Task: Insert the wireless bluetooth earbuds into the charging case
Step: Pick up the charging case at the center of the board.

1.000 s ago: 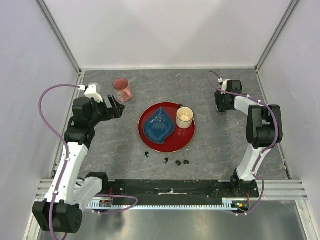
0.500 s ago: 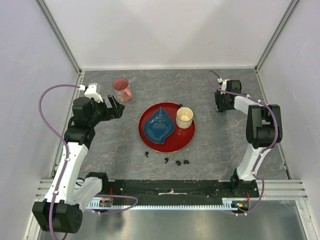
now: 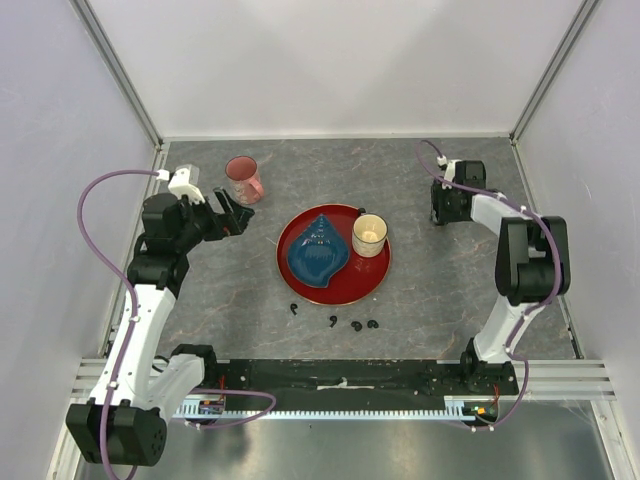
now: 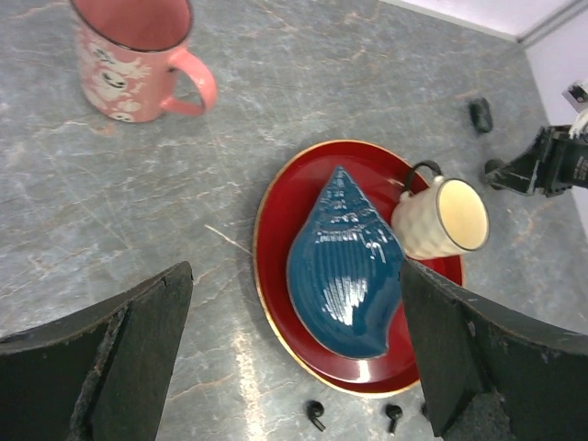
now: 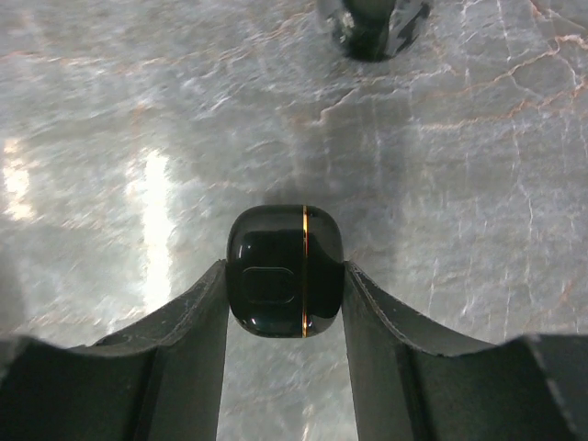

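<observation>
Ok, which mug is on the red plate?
The cream mug, on the red plate beside the blue shell dish; the pink mug stands on the table.

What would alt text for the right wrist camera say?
A small glossy black charging case with a thin gold seam sits on the grey marbled table, between the two dark fingers of the right gripper, which appear to touch its sides.

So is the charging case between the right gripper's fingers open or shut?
Shut: the charging case shows only a thin gold seam line, with no earbud wells exposed.
</observation>
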`<state>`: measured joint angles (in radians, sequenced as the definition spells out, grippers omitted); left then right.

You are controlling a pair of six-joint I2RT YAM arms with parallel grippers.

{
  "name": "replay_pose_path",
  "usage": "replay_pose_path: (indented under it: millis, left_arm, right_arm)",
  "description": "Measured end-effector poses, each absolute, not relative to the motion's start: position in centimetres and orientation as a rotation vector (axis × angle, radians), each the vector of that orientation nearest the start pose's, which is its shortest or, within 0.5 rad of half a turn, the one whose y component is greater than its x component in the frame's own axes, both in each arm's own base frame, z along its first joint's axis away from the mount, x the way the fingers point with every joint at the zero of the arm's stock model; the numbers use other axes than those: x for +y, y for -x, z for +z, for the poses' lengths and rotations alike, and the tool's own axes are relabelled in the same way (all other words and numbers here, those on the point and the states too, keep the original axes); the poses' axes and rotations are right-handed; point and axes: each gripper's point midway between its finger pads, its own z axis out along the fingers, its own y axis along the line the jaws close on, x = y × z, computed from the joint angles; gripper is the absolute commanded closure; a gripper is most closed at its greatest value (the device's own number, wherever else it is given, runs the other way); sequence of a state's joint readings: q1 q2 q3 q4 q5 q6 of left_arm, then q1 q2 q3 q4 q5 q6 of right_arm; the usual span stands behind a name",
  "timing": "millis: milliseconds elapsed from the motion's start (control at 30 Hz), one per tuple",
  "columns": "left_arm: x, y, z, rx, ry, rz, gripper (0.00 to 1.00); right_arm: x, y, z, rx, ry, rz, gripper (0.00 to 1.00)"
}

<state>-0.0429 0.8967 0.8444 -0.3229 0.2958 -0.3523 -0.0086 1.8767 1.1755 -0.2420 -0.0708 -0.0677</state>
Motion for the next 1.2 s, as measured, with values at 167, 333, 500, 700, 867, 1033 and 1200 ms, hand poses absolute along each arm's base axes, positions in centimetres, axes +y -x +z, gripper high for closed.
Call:
replay_pose_path:
  millis: [167,333,500,700,867,1033,1200]
  left_arm:
    - [-9.4,-30.2,25.2,1.944,0.039,-0.654,0.0]
    - [-12.1,-29.4,26.7,1.879,-0.117,-0.822,0.0]
    - [-13.9,-28.3,26.6,1.872,-0.225,-0.954,0.0]
    - [-15.0,-27.6,26.6,1.872,-0.289,-1.038,0.0]
    - [-16.7,-26.9,26.1,1.89,-0.34,-1.109,0.0]
    - [-19.8,-25.5,24.9,1.939,-0.429,-1.207,0.0]
    - [-22.8,-24.1,24.3,1.971,-0.522,-1.286,0.01]
  right_arm:
    - [3.8,-42.4,8.0,2.402,0.172,0.177,1.0]
    - [9.4,-40.3,17.7,2.123,0.343,0.349,1.0]
    - [15.6,-36.6,23.4,1.904,0.539,0.503,1.0]
    - [22.7,-31.0,23.7,1.792,0.815,0.631,1.0]
    - [27.0,-25.9,23.3,1.688,1.018,0.685,1.0]
    - [29.0,-24.1,23.6,1.614,1.105,0.666,1.0]
    - [30.2,-23.1,23.6,1.573,1.154,0.622,1.0]
